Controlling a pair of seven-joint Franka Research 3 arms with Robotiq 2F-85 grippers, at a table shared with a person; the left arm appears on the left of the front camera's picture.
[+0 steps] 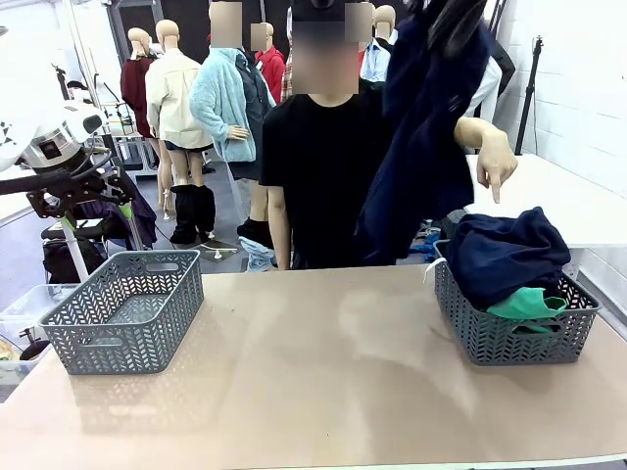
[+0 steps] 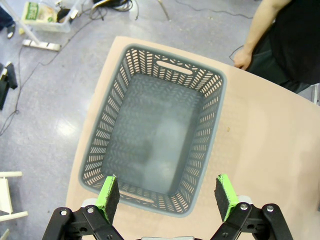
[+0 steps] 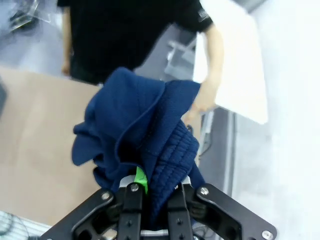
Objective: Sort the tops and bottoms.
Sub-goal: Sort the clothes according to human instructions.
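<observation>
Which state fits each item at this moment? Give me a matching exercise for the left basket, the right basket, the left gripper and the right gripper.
Items:
1. left basket
2. right basket
3. left gripper
4. right gripper

States:
A. shut on a navy garment
B. holds navy and teal-green clothes
C. open, above a basket
D. nothing inside

Pairs: 1-D, 2-B, 3-C, 4-A
</observation>
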